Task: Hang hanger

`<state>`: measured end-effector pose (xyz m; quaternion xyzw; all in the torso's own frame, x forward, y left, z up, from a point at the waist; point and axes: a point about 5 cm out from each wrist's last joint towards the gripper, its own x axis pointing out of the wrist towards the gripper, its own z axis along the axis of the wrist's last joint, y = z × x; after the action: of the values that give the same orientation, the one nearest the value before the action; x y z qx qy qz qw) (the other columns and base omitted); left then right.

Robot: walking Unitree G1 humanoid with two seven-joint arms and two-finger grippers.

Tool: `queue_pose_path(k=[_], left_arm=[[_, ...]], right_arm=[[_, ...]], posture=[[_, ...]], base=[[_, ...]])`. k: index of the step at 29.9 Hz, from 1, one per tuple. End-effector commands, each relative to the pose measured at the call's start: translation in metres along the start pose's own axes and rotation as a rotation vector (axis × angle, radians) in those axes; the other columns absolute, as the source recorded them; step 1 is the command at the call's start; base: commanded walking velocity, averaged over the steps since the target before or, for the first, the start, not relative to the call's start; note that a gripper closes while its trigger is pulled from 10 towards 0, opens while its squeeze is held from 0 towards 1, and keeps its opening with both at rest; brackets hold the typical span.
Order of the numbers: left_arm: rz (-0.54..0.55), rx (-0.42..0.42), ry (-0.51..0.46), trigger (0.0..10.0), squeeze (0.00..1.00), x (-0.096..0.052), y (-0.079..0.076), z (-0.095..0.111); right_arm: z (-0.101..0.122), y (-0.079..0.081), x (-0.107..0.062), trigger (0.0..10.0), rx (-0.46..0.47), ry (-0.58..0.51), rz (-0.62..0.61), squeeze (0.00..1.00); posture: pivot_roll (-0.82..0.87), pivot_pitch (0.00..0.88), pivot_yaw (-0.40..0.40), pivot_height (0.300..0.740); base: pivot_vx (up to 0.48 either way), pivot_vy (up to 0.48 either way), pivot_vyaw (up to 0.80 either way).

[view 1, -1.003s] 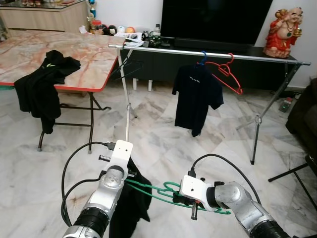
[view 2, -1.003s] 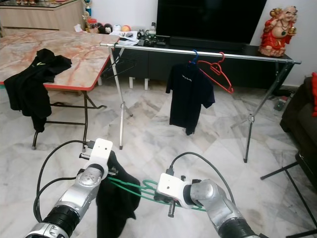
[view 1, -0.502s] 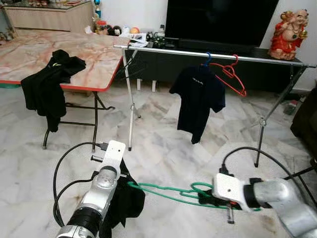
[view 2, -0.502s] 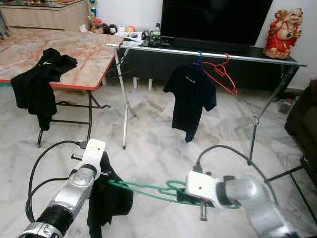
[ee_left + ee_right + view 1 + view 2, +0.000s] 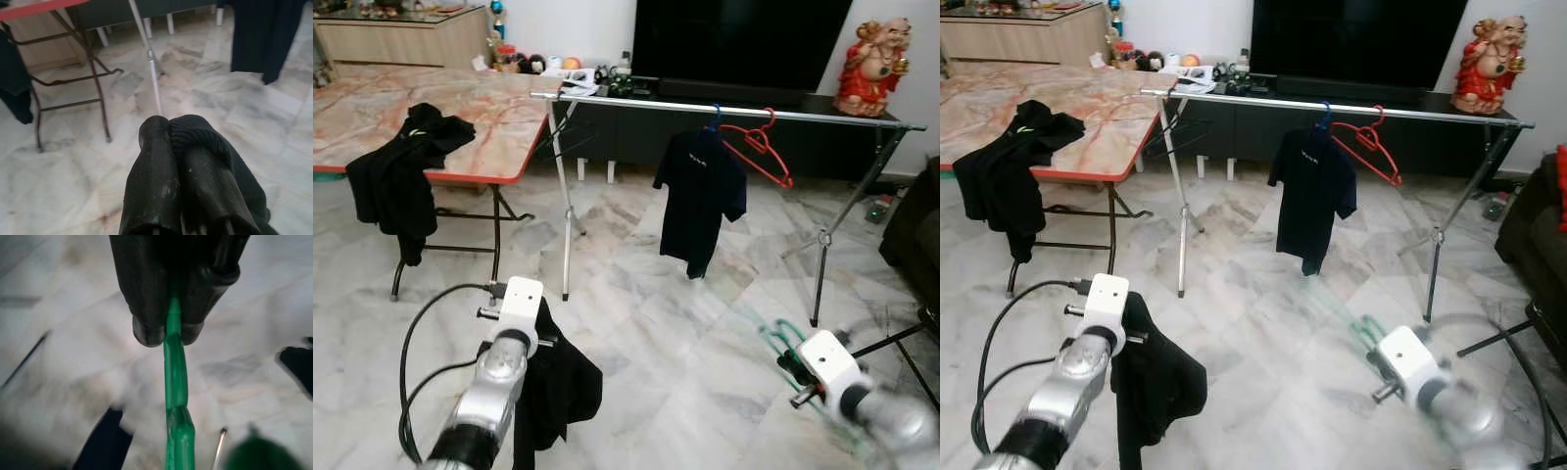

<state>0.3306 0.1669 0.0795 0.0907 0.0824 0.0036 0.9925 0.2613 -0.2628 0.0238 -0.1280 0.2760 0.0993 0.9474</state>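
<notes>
Right wrist view: green hanger [image 5: 174, 377] pinched between the two black fingers [image 5: 146, 298] of the right claw [image 5: 168, 330], clamped tight on the plastic; in the head views the same hanger [image 5: 781, 345] shows blurred and low on the robot's right, above the marble floor [image 5: 646, 323], well apart from the rail; right claw [image 5: 803, 377] is blurred too.

Left claw [image 5: 171, 129] is together on a black garment [image 5: 553, 377], the cloth bunched over one finger and hanging down beside the arm; garment and hanger are apart, so nothing is dressed on the hanger as far as can be seen.

Progress, as a judgement: hanger is in hand but not hung; carrying it to the rail, lifting it and hooking it over are all left.

Surroundings: silver clothes rail [image 5: 724, 106] on folding legs runs across the room ahead; a dark t-shirt [image 5: 700, 201] on a blue hanger and an empty red hanger [image 5: 759, 147] sit near its middle; free rail on either side of them. Marble-topped counter [image 5: 440, 103] stands to the left with another black garment [image 5: 396, 171] draped over its edge; dark TV [image 5: 744, 44] and a red figurine [image 5: 873, 59] behind the rail. Rail's splayed leg [image 5: 827, 235] stands between the right claw and the rail; a dark stand foot [image 5: 891, 343] lies close by on the right.
</notes>
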Motion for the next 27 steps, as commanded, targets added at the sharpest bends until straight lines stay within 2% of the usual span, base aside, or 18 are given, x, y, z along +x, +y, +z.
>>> queue_pose_path(k=[1,2,3,4,6,7,8,10,11,13,16,20,24,27], left_arm=[[-0.007,-0.028,-0.069,10.0,0.0,0.001,0.0,0.014],[-0.034,-0.083,-0.091,10.0,0.0,-0.003,-0.005,0.015],[-0.045,-0.116,-0.101,10.0,0.0,-0.005,-0.007,0.016],[-0.05,-0.14,-0.107,10.0,0.0,-0.006,-0.008,0.016],[-0.053,-0.155,-0.11,10.0,0.0,-0.006,-0.009,0.017],[-0.054,-0.179,-0.11,10.0,0.0,-0.007,-0.01,0.017],[-0.055,-0.203,-0.112,10.0,0.0,-0.008,-0.011,0.017],[-0.057,-0.219,-0.114,10.0,0.0,-0.009,-0.012,0.017],[-0.064,-0.233,-0.12,10.0,0.0,-0.012,-0.014,0.017],[-0.073,-0.246,-0.126,10.0,0.0,-0.015,-0.017,0.018],[-0.081,-0.264,-0.137,10.0,0.0,-0.017,-0.019,0.019],[-0.078,-0.236,-0.145,10.0,0.0,-0.021,-0.017,0.019],[-0.078,-0.239,-0.144,10.0,0.0,-0.023,-0.016,0.019],[-0.083,-0.194,-0.15,10.0,0.0,-0.025,-0.016,0.019]], right_arm=[[-0.009,-0.007,-0.002,0.0,0.071,0.008,-0.066,0.0],[-0.04,0.006,0.001,0.0,0.263,0.07,-0.149,0.0],[-0.056,0.013,0.0,0.0,0.345,0.121,-0.196,0.0],[-0.069,0.02,-0.001,0.0,0.377,0.171,-0.224,0.0],[-0.076,0.024,-0.002,0.0,0.389,0.203,-0.239,0.0],[-0.085,0.031,-0.004,0.0,0.417,0.239,-0.256,0.0],[-0.092,0.037,-0.006,1.0,0.443,0.269,-0.271,0.0],[-0.096,0.041,-0.006,1.0,0.464,0.287,-0.284,0.0],[-0.108,0.051,-0.01,10.0,0.536,0.322,-0.322,0.0],[-0.116,0.057,-0.013,10.0,0.586,0.351,-0.357,0.0],[-0.12,0.061,-0.015,10.0,0.598,0.372,-0.363,0.0],[-0.121,0.072,-0.014,10.0,0.532,0.405,-0.308,0.0],[-0.121,0.075,-0.013,10.0,0.556,0.401,-0.299,0.0],[-0.123,0.074,-0.014,10.0,0.546,0.417,-0.294,0.0]], posture=[[0.03,0.0,-0.017,0.74],[0.04,0.0,-0.018,0.74],[0.04,0.0,-0.018,0.74],[0.05,0.0,-0.019,0.74],[0.05,0.0,-0.019,0.74],[0.04,0.0,-0.02,0.74],[0.04,0.0,-0.02,0.74],[0.05,0.0,-0.021,0.74],[0.05,0.0,-0.032,0.74],[0.07,0.0,-0.038,0.74],[0.08,0.0,-0.04,0.74],[0.09,0.0,-0.043,0.74],[0.1,0.0,-0.046,0.74],[0.1,0.0,-0.05,0.74]], base=[[0.0,0.0,0.0],[0.0,0.0,0.0],[0.0,0.0,0.0],[0.0,0.0,0.0],[0.0,0.0,0.0],[0.0,0.0,0.0],[0.0,0.0,0.0],[0.0,0.0,0.0],[0.0,0.0,0.0],[0.0,0.0,0.0],[0.0,0.0,0.0],[0.0,0.0,0.0],[0.0,0.0,0.0],[0.0,0.0,0.0]])
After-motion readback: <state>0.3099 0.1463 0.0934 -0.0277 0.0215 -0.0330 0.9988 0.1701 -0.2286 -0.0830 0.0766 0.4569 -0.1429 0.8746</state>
